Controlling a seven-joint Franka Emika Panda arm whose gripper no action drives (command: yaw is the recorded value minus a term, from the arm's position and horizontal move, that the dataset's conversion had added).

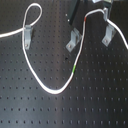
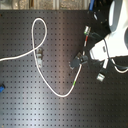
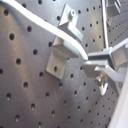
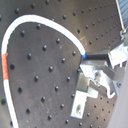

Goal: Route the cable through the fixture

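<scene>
While gripped, cable in hand.

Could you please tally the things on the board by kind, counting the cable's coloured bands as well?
Cable: 1
Metal clips: 3
Green band: 1
Red band: 1
Gripper: 1
Total: 7
</scene>
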